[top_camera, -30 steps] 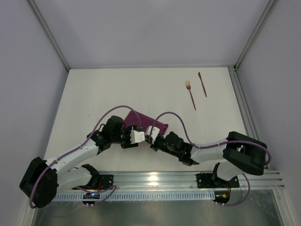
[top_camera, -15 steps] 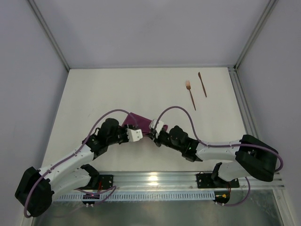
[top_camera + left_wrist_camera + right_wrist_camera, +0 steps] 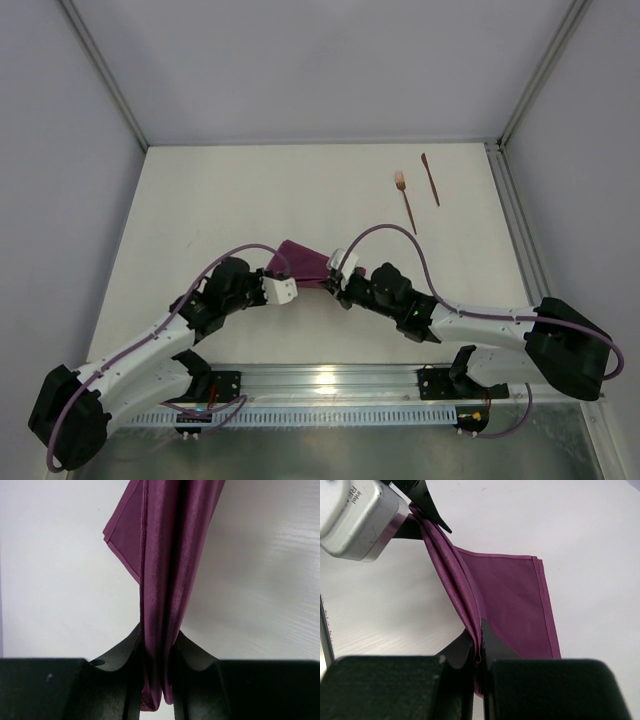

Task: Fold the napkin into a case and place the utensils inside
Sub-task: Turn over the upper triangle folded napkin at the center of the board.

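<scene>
Left end effector [image 3: 157, 680] and right end effector [image 3: 480, 650] each clench the napkin [image 3: 300, 262] (bunched between them); fork [image 3: 407, 203] and knife [image 3: 430, 180] lie well beyond it.

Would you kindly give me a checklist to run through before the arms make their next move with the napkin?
1. Left tool closed on the napkin: ok.
2. Right tool closed on the same bunched edge: ok.
3. Napkin folding finished: not ok, it is gathered in loose pleats.
4. Fork and knife lying apart from the cloth on the table: ok.
5. Cloth layers lined up inside the grips: cannot tell.
</scene>
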{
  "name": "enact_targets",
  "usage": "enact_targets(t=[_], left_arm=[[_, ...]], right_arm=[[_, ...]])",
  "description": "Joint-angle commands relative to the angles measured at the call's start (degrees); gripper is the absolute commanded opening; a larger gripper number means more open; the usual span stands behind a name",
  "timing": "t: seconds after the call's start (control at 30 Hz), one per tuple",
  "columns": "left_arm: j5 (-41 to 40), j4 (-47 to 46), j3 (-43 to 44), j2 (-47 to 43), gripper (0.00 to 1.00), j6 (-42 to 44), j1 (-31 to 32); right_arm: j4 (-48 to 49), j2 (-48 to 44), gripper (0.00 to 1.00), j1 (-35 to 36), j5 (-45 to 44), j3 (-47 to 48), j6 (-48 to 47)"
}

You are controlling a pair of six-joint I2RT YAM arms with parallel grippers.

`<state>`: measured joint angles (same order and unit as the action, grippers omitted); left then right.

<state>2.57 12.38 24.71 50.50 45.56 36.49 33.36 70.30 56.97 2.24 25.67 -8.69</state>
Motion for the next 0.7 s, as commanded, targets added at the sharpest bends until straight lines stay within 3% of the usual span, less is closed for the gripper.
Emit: enact_targets(t=[0.0,0.5,0.67], left_arm=[[-2.04,3.0,-0.1,-0.93,0.23,1.11,-0.81],[-6.52,4.41,-1.51,-1.99,0.16,2.16,-2.83],[-8.36,2.56,-1.68,-1.98,0.0,2.08,-3.35]], right_arm=[[-0.05,-1.49,0.04,-0.37,0.75,-0.09,-0.8],[-1.37,-2.27,0.04,-0.72,1.45,-0.53,-1.51],[-1.81,-2.27,0.04,-0.72,2.06,-0.36,-1.6]])
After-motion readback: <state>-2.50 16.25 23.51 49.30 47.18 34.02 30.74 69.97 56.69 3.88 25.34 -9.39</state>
